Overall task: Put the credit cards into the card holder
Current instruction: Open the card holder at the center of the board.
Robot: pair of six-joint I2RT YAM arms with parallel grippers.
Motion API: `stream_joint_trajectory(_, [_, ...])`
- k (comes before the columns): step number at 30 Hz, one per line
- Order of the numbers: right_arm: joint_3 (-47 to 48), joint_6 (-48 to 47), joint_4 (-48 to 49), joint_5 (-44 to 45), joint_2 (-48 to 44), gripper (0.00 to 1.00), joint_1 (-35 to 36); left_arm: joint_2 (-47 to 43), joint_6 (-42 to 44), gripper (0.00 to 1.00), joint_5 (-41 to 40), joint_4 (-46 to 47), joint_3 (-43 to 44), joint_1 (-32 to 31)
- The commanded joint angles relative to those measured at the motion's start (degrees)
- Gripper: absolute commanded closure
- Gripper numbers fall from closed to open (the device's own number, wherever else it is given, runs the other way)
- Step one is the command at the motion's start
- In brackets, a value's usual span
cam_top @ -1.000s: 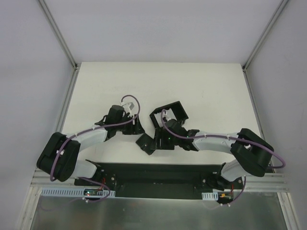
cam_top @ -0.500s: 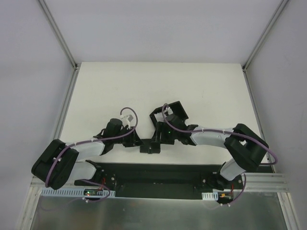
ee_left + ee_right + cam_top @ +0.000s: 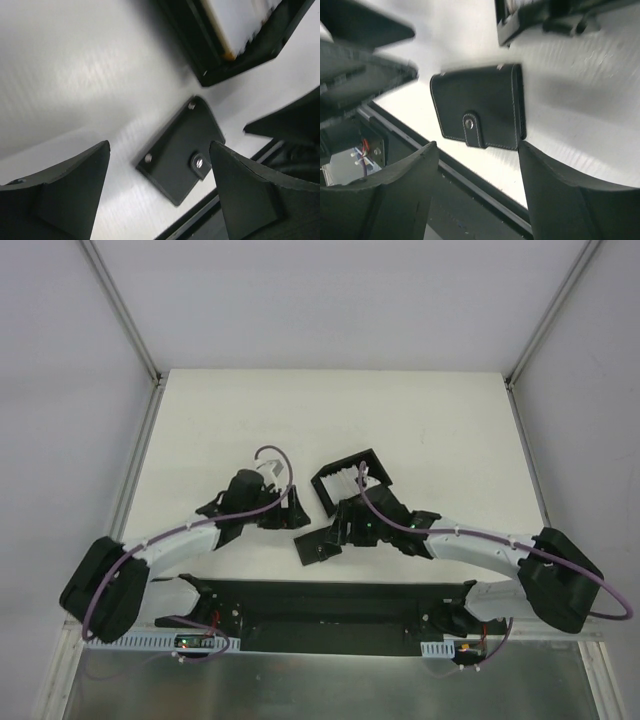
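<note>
Wallet flat on table, closed, clasp up, lower centre of top view, tilted.
Right fingers spread, empty, straddling wallet; its long axis lies across their gap, one tip at its edge, contact unclear.
Left fingers spread, empty, just upper left of wallet.
Right arm nearer.
Cards farther back, pale stack inside tray.

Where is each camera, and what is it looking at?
Top external: above, behind the bases, looking down at the table; left arm, right arm show.
Left wrist: faces down at card holder and card tray; own fingers show.
Right wrist: faces card holder; own fingers show.
All three share the card holder.
</note>
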Motion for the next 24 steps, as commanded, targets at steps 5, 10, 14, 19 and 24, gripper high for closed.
stream_joint_trajectory(5, [-4.7, 10.5, 2.8, 4.0, 0.3, 0.36, 3.8, 18.8, 12.9, 0.22, 14.5, 1.5, 11.6, 2.9])
stream_joint_trajectory(10, [-5.1, 13.6, 9.9, 2.5, 5.3, 0.39, 4.0, 24.6, 14.7, 0.27, 26.2, 1.5, 12.0, 3.8])
stream_joint_trajectory(14, [-4.3, 17.1, 13.9, 1.1, 9.7, 0.41, 3.9, 26.6, 15.1, 0.36, 30.8, 1.5, 10.2, 3.6])
stream_joint_trajectory(19, [-4.0, 18.4, 14.8, 3.7, 10.8, 0.43, 3.9, 23.4, 13.7, 0.55, 32.4, 2.6, 5.5, 3.4])
stream_joint_trajectory(24, [-2.6, 17.2, 15.3, 3.3, 12.6, 0.45, 3.2, 21.0, 10.9, 0.76, 32.0, 4.3, 4.0, 3.4])
